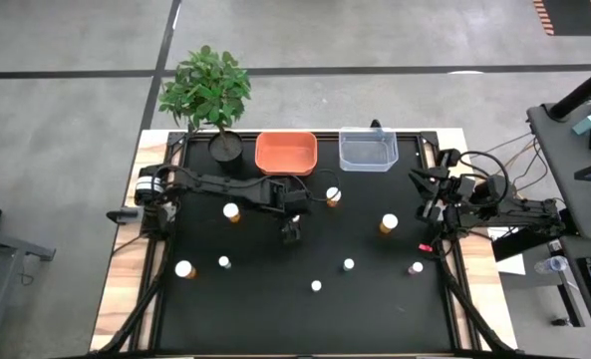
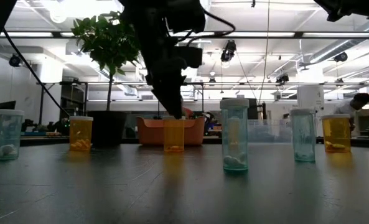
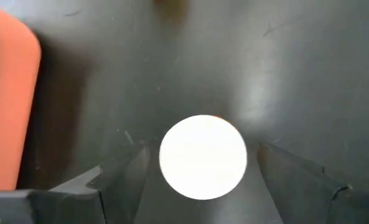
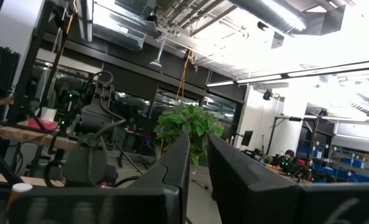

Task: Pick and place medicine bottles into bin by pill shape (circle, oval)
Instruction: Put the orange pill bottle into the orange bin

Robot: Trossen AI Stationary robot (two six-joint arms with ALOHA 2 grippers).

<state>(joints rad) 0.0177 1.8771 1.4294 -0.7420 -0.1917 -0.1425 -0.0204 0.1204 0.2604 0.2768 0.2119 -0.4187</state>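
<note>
The left gripper (image 1: 292,231) points straight down near the table's (image 1: 275,309) middle, its fingers (image 3: 290,180) spread wide on either side of an amber bottle's (image 2: 173,135) white cap (image 3: 203,157), touching neither side. The arm reaches in from the left edge. The right gripper (image 4: 196,168), clenched empty, waits at the right edge.

Pill shapes inside the medicine bottles (image 1: 389,223) too small to tell from above. Left gripper (image 3: 203,163) hides the amber bottle (image 3: 203,157) under it in the high view; wrist view shows only its white cap. Orange bin (image 3: 7,106) cut off by the frame edge there.
</note>
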